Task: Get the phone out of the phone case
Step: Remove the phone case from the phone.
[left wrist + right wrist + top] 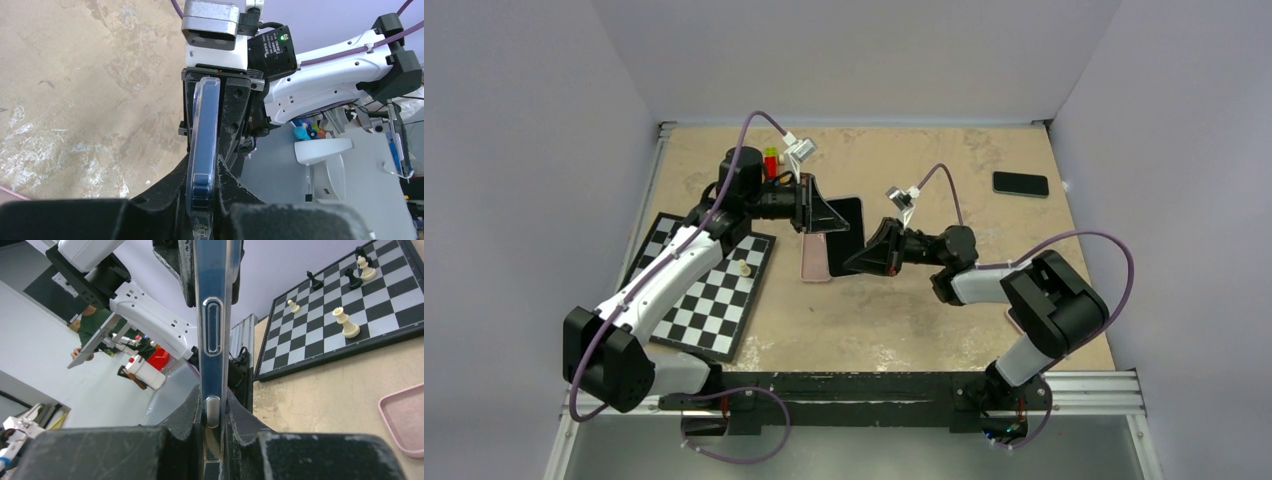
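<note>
Both of my claws grip the phone (846, 222), inside its clear case (204, 100), raised over mid-table beside a pink tray (814, 262). The left gripper (822, 215) is clamped on its upper-left edge, the right gripper (862, 258) on its lower-right edge.

Your 3 views: top external, high behind, looking down on the desk (874, 320); 2 wrist cameras, close, facing each other across the phone (204, 135).
</note>
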Robot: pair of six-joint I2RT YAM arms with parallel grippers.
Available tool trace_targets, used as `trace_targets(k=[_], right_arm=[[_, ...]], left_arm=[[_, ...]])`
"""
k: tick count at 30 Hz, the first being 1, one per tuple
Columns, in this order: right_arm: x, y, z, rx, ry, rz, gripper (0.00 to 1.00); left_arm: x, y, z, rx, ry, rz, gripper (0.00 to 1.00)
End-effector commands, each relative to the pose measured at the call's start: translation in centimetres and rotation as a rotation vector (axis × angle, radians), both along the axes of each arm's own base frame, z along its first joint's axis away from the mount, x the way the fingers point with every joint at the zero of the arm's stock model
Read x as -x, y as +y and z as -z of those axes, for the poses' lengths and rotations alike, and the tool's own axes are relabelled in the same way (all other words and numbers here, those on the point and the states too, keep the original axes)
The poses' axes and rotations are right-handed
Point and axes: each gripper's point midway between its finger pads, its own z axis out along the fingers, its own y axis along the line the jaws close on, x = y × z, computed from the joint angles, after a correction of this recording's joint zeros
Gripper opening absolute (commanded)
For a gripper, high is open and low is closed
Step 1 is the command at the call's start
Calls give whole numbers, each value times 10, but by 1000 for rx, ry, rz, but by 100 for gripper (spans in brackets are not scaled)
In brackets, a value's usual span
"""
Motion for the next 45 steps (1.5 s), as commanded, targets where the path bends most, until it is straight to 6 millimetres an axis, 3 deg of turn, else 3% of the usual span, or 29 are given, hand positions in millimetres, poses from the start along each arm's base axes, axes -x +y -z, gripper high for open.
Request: trace_targets(k=[1, 4, 5, 9, 13, 19, 24, 39, 42, 45], right_arm=[[-1, 4, -23, -58, -155, 37, 7], [3, 2, -8, 15, -152, 31, 36], [9, 0, -1, 49, -152, -1, 41], [40, -11, 2, 41, -221, -129, 46], [51, -18, 5, 59, -266, -153, 46], [53, -20, 2, 99, -327, -146, 45], [41, -19, 2, 154, -333, -94, 44], [41, -22, -18, 125, -377, -128, 33], [41, -22, -19, 117, -394, -140, 24], [45, -23, -23, 94, -444, -144, 5]], left_arm=[[2, 1, -26, 43, -95, -8, 3], [6, 1, -32, 61, -130, 6, 0], [8, 2, -35, 70, -141, 12, 0], [15, 1, -41, 92, -156, 51, 0], [18, -1, -49, 115, -189, 79, 0], [22, -2, -50, 127, -195, 110, 0], [26, -3, -52, 141, -197, 138, 0], [43, -8, -57, 157, -228, 215, 0], [45, -8, -58, 163, -227, 228, 0], [48, -9, -61, 171, -217, 247, 0]])
